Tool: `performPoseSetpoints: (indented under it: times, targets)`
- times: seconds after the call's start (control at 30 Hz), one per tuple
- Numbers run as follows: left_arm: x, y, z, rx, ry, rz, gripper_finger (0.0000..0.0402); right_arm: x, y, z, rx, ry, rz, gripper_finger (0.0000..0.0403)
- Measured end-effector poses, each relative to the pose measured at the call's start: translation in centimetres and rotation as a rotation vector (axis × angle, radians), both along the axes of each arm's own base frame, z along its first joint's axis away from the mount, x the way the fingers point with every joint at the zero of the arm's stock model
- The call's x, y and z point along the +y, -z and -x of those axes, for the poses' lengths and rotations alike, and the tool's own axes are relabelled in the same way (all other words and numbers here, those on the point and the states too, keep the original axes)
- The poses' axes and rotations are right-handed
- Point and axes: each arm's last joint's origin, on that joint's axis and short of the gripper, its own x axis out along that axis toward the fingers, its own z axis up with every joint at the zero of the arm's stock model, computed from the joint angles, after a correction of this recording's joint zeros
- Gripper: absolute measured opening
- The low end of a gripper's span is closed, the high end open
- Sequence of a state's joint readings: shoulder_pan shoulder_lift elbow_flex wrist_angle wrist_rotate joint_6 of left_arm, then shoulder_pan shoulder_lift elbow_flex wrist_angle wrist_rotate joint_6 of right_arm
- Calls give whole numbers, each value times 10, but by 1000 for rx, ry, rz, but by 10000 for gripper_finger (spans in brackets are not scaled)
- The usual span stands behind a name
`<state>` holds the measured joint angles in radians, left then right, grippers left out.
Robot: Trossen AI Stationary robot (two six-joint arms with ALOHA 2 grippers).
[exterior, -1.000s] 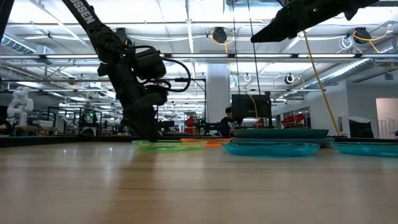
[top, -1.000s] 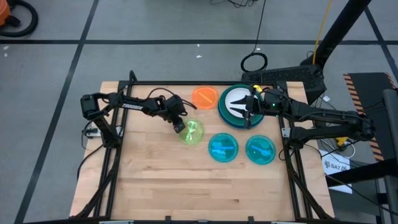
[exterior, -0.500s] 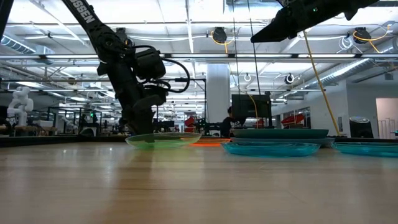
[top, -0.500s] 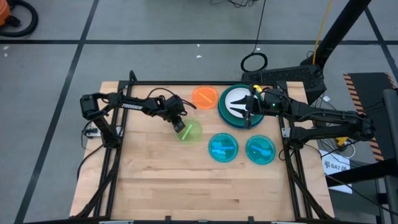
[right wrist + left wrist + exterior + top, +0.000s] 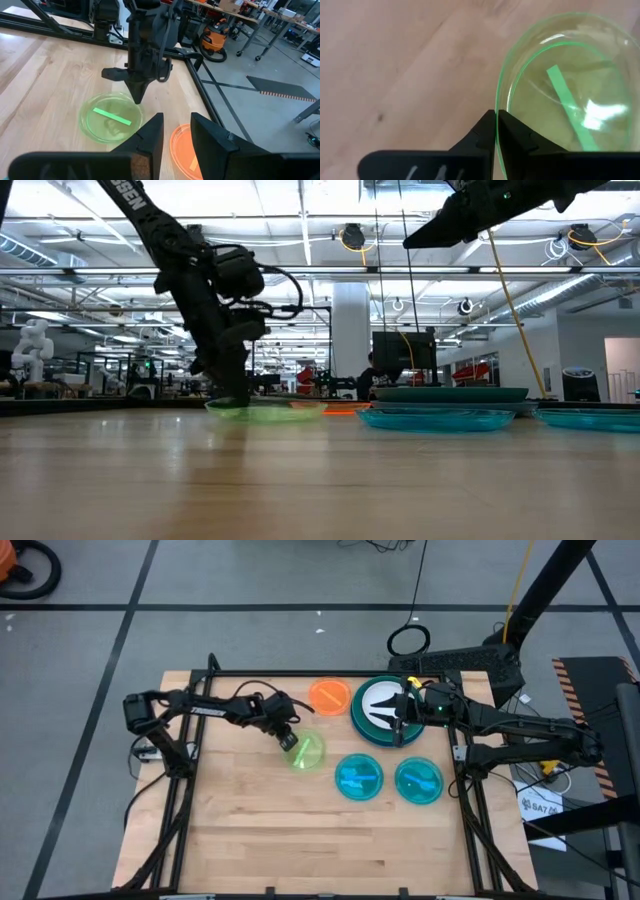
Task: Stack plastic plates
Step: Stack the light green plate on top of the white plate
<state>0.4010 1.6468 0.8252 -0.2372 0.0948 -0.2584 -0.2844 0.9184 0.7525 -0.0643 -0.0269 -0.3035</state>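
Note:
My left gripper (image 5: 288, 741) (image 5: 236, 394) is shut on the lime green plate (image 5: 308, 752) (image 5: 565, 95) (image 5: 111, 119) near the table's middle. The orange plate (image 5: 329, 695) (image 5: 184, 146) lies flat behind it. To its right stands a stack (image 5: 384, 710) with the white plate on top and a dark teal rim (image 5: 450, 393) below. Two cyan plates (image 5: 358, 777) (image 5: 418, 781) lie flat nearer the front. My right gripper (image 5: 398, 716) (image 5: 175, 132) hangs open, high above the stack. My left gripper pinches the lime green plate's rim (image 5: 498, 107) on its left side between its two fingers. The fingers point steeply down from above, slanting in from the table's left. The held side sits a little off the wood; whether the opposite edge (image 5: 318, 408) still rests on the table, I cannot tell.
Bare wood lies in front of the plates and to the left of the lime one. A dark metal frame (image 5: 300, 673) runs along the table's far edge and sides. Beyond the table in the low view is a workshop room.
The lime green plate lay flat on the table a second ago. My left gripper closed on its rim, raised that side a little, so the plate tipped, then settled lower again and shifted slightly toward the left.

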Motion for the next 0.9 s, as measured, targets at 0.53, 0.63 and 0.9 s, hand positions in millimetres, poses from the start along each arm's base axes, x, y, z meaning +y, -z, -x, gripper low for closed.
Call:
performPoseSetpoints:
  times: [0.53,0.63,0.9]
  targets:
    - [-14,-29,2,-77,50,-71,6,-9,9,-11,-67,244,-292,90]
    - [-16,-29,1,-79,64,-80,6,-12,17,-20,-57,248,-396,92]
    - [-19,-38,-4,-113,94,-118,6,-22,38,-50,42,211,-611,136]
